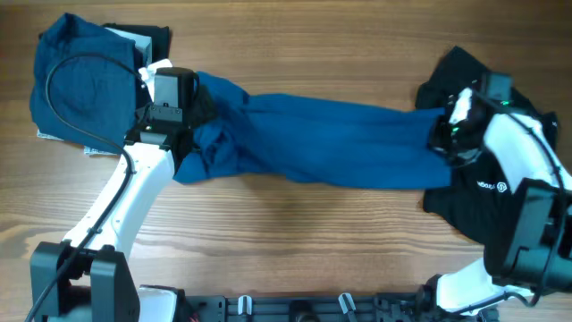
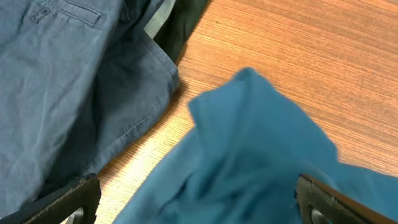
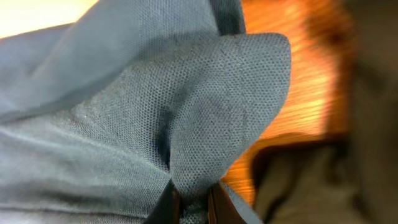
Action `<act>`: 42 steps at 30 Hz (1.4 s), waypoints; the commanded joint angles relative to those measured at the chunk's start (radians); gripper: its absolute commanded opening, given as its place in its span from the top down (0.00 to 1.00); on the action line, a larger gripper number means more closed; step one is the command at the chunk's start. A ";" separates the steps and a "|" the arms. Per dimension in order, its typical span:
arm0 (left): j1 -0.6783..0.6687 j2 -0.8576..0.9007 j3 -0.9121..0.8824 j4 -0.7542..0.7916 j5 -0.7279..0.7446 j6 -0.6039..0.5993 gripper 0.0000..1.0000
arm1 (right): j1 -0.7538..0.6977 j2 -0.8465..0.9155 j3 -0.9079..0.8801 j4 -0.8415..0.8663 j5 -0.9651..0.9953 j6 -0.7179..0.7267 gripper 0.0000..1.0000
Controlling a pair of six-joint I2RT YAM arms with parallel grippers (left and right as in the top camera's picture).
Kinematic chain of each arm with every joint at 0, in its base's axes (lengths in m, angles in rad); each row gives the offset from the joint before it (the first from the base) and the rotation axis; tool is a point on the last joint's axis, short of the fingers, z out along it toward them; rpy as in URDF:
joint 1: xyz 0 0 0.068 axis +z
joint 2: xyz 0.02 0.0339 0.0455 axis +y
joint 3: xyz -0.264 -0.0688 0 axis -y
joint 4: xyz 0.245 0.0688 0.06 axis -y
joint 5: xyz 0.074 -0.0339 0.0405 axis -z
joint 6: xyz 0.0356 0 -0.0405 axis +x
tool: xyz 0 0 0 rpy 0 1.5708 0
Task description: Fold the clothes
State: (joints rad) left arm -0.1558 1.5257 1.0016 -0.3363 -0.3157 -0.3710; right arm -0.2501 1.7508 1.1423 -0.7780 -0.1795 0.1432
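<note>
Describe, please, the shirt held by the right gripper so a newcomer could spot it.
On the wooden table, a blue shirt lies stretched in a long band across the middle, its right end pinched by the right gripper. Unlike the darker blue pile at top left and the black garment at right, it is long and narrow.

A blue shirt across wooden table between left end effector and right end effector
</note>
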 commanded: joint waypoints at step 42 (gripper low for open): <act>0.005 -0.007 0.012 0.002 0.005 0.021 0.00 | 0.445 0.078 0.156 0.053 -0.259 -0.064 0.22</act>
State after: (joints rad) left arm -0.1558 1.5257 1.0016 -0.3367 -0.3157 -0.3706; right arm 0.1654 1.8206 1.2793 -0.7383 -0.3927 0.0971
